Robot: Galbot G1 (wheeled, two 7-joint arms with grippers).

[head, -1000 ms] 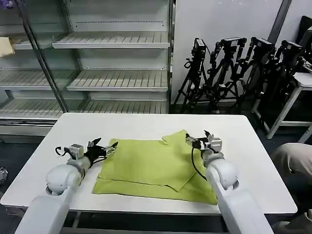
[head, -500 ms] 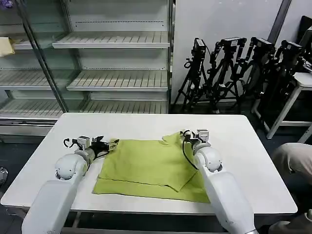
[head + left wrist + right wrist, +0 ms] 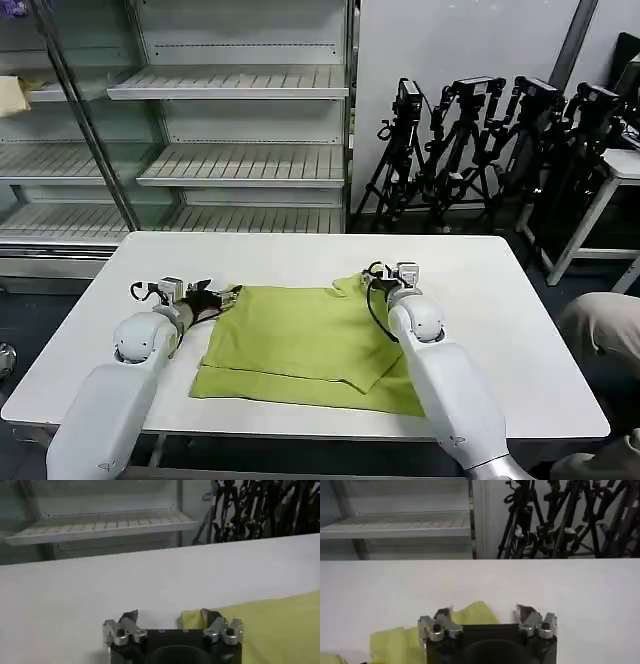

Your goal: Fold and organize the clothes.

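While the white table [image 3: 300, 255] carried the whole lot, items were logged from left to right as follows.

Item 1: left gripper [image 3: 222, 298], low over the table at the 9 o'clock edge of the T-shirt [image 3: 300, 340]. Its fingers stood wide apart and held nothing. In the left wrist view the same gripper [image 3: 170, 617] had one fingertip [image 3: 129, 617] over bare white table and the other at the lime fabric's corner [image 3: 260, 625]; whether that tip touched the cloth could not be told.

Item 2: T-shirt, plain lime yellow-green, lying flat at the middle of the table toward its near edge. It was partly folded, with an upper layer laid across a wider lower layer that showed along the 6 o'clock hem. A small raised fold stood at its 1 o'clock corner.

Item 3: right gripper [image 3: 385, 280], at the shirt's 1 o'clock corner, just beside that raised fold. Its fingers were spread wide and empty. In the right wrist view the gripper [image 3: 485, 614] hung just above the table, with a peak of lime fabric [image 3: 470, 615] beside one fingertip [image 3: 441, 615] and the other tip over bare table.

Item 4: empty slatted shelving [image 3: 240, 160], beyond the table at 11 o'clock.

Item 5: cluster of black tripods [image 3: 480, 150], on the floor at 1 o'clock.
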